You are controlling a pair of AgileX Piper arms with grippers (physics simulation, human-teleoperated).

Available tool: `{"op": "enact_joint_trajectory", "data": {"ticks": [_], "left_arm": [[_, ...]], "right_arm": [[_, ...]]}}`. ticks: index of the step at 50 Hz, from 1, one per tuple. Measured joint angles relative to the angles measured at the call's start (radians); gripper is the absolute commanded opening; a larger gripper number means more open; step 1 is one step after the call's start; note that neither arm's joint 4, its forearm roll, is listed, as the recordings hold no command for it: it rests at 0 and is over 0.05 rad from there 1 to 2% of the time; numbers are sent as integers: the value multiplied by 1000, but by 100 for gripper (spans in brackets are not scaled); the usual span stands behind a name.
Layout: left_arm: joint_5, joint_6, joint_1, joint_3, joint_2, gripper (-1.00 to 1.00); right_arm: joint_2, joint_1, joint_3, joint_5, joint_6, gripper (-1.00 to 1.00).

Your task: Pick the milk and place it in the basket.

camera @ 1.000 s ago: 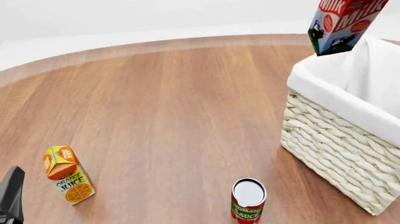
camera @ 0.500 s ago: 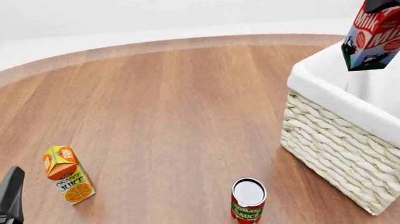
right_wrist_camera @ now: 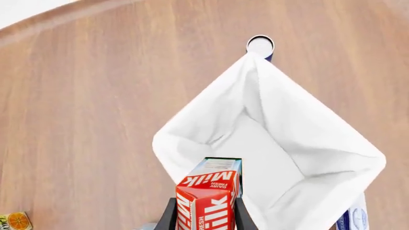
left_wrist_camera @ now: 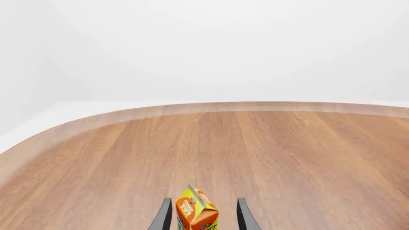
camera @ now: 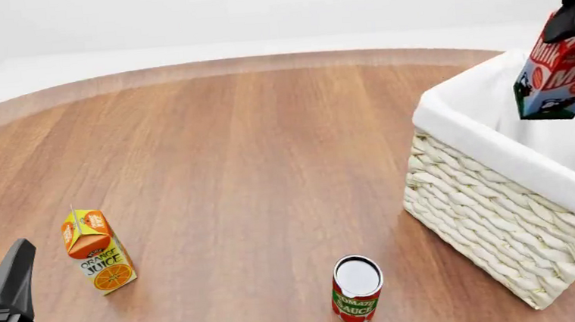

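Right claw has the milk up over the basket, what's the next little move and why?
Probably lower it straight down before letting go. The right claw grips the milk by its top, hanging tilted above the basket, and the right wrist view shows white lining directly beneath the carton.

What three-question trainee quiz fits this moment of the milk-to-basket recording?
1. True or false: the milk rests on the table.
2. Which item stands nearest the basket? A) juice carton B) sauce can C) left gripper
3. What does the right gripper hold?

Key:
1. False: it hangs over the basket's open lining.
2. B
3. The milk, clamped at its top.
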Motion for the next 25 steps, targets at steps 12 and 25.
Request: {"op": "enact_joint_trajectory", "data": {"ticks": [12, 25], "left_arm": [[0, 0, 0, 0, 0, 100], [0, 0, 0, 0, 0, 100]], "right_arm": [[2, -43, 53, -41, 13, -100], [9, -71, 120, -96, 36, -100]]}}
